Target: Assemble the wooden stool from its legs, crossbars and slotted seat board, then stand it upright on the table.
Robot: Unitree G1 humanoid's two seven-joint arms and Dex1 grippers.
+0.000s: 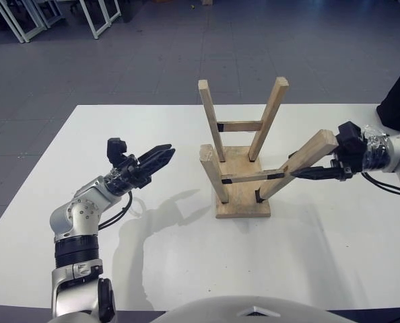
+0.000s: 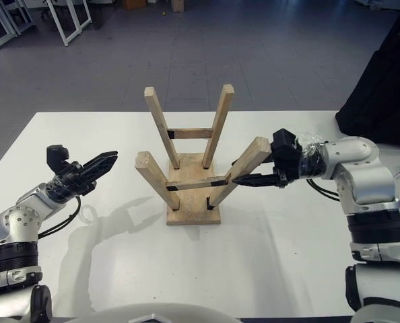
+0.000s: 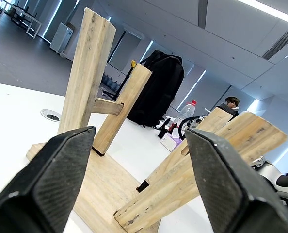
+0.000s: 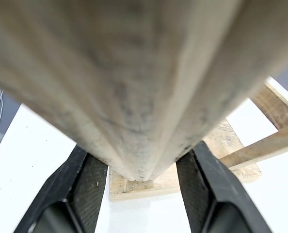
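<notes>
resting upturned mid-frame in the left eye view, the stool (image 1: 244, 202) is flanked by the spread left gripper (image 1: 165, 155) and, at its tilted leg (image 1: 301, 161), the right gripper (image 1: 298, 174). in the right wrist view its grip cannot be told; the leg could be levered out by a sideways push.

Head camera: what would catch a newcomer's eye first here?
The stool stands upside down mid-table, its seat board flat on the white table. The right gripper is at the near right leg, which leans outward. The left gripper hangs open, apart from the stool on its left.
</notes>
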